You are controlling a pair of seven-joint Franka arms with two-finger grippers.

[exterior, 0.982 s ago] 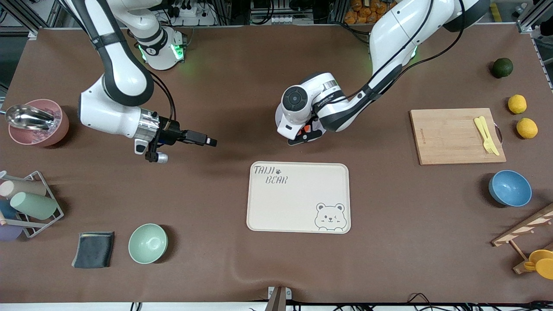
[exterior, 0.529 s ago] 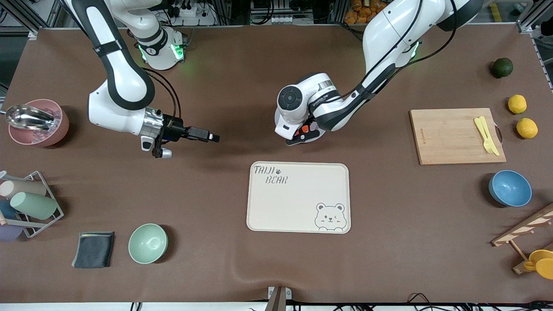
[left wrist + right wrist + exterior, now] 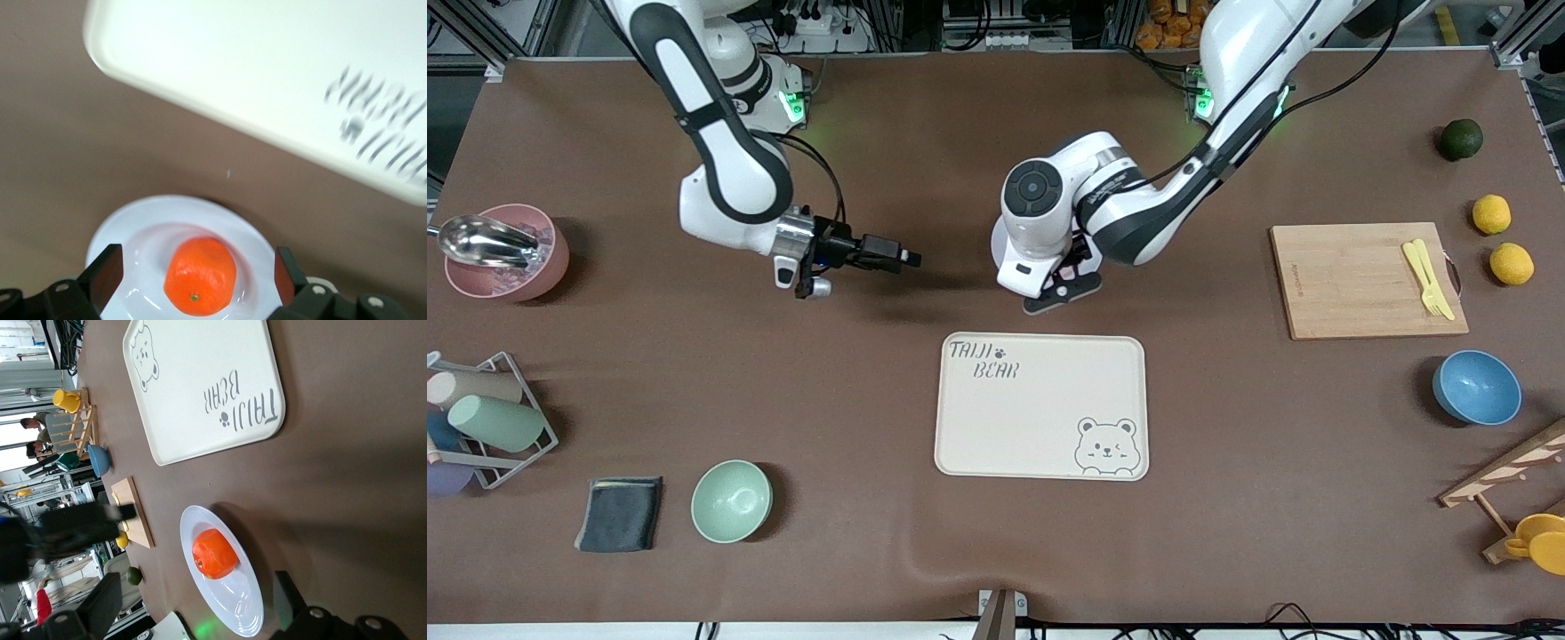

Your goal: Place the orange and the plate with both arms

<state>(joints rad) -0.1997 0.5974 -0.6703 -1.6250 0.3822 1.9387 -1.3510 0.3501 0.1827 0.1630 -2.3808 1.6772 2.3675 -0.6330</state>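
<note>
**Orange on plate, tray still bare**

Fruit placement looks done: the orange (image 3: pixel 200 276) sits in the middle of the white plate (image 3: pixel 133 227), and the plate rests on the brown table mat, farther from the front camera than the cream bear tray (image 3: pixel 1040 406) and just apart from its edge. The left gripper (image 3: pixel 193 277) hangs directly over the plate with its jaws spread wide on either side of the orange, gripping nothing. The right gripper (image 3: pixel 903 259) hovers over bare mat toward the right arm's end of the table, beside the plate, its fingers apart and empty.

What seems left, judging by the task, is moving the loaded plate, probably onto the tray, which holds nothing yet.

Other containers: the pale green bowl (image 3: pixel 731 500) and the blue bowl (image 3: pixel 1476 388) both look empty. A pink bowl (image 3: pixel 509 252) holds a metal scoop. The wire rack (image 3: pixel 489 418) holds pastel cups lying on their sides. On the wooden cutting board (image 3: pixel 1360 280) lies yellow plastic cutlery.
</note>
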